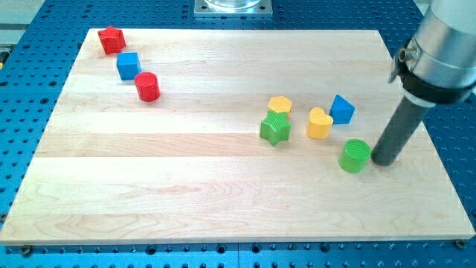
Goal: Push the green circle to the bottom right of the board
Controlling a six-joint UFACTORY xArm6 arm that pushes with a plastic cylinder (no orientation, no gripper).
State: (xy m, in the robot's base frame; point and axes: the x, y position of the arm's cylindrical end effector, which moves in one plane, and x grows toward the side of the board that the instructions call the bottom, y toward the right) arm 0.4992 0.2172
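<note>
Board: wooden board [223,201] on a blue perforated table [22,149]; its near edge, at the view's bottom, carries no blocks.
Green circle: the green circle [355,155] stands in the right half of the board, short of the bottom right corner, with open wood between it and that corner.
Tip: my tip [386,161] sits just beside the green circle on the view's right; whether they touch, I cannot tell.
Pincer: none fitted, only a dark rod, so nothing is clasped or released.
Step in hand: judged from this, the tip is positioning around the circle, not pushing yet, since it stands on the corner side.
Next move: the tip likely needs to get round to the circle's upper left, then drive it down and right.
Neighbours: green star [275,129], yellow heart [320,123], yellow hexagon [280,105] and blue triangle-like block [342,109] lie just beyond.
Far corner: red cylinder [147,86], blue cube [129,65], red star [111,39] at the view's top left.
Hard to see: the arm's upper part is cut off at the view's top right.
</note>
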